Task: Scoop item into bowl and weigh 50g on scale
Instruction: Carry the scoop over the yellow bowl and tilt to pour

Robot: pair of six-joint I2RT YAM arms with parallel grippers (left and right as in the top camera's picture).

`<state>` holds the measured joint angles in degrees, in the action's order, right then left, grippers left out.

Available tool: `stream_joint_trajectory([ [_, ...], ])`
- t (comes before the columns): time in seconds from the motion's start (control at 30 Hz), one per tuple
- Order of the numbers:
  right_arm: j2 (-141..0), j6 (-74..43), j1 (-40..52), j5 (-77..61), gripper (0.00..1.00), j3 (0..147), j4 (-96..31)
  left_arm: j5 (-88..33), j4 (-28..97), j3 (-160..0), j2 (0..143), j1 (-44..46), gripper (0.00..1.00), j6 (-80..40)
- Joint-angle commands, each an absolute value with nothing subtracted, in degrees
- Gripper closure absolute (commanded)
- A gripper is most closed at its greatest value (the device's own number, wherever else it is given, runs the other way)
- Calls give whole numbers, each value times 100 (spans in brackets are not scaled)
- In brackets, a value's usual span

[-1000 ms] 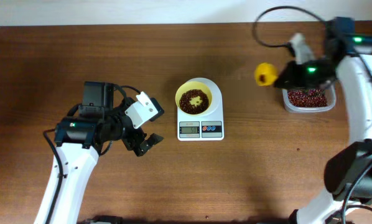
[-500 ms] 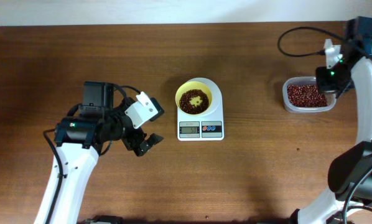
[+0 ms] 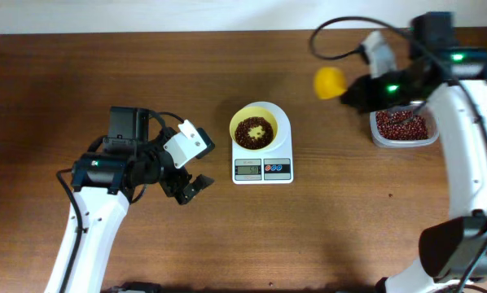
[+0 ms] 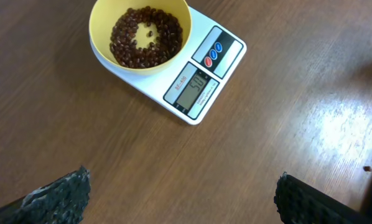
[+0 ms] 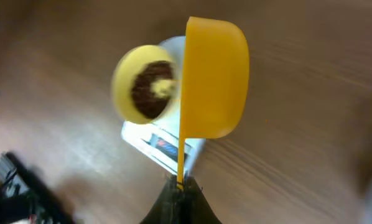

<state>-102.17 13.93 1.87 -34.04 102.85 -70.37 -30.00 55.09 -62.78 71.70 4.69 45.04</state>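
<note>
The pale yellow bowl (image 3: 255, 129) (image 4: 140, 34) stands on the white scale (image 3: 263, 159) (image 4: 198, 81), holding dark red-brown beans (image 3: 252, 133) (image 4: 145, 37). My left gripper (image 3: 188, 189) (image 4: 181, 193) hovers open above bare table left of the scale, nothing between its fingers. My right gripper (image 3: 359, 91) (image 5: 180, 185) is shut on the thin handle of the orange-yellow scoop (image 3: 329, 82) (image 5: 214, 78), held in the air between the scale and the clear tub; the scoop's inside does not show. In the right wrist view the bowl (image 5: 144, 82) appears blurred beyond the scoop.
A clear plastic tub (image 3: 404, 127) of beans sits at the right, partly under my right arm. A single stray bean (image 3: 391, 194) lies on the wood in front of the tub. The table's far edge runs along the top of the overhead view.
My right arm swung right and back over the tub, then left again; the scoop now hangs farther left, toward the scale. The left arm, bowl and scale have not moved.
</note>
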Motion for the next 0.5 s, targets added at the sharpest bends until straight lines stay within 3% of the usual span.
stream_joint_trajectory([
  [0.0,-10272,1479,867,-3789,96,10007,-6796,-3017,5516,-6265,7168,434,1,4580],
  [0.23,-10272,1455,2137,-3052,96,8899,-5310,-3017,5516,-6265,7168,434,1,4580],
  [0.47,-10294,1455,2285,-2152,96,8093,-4342,-3017,5516,-6265,7168,434,1,4578],
])
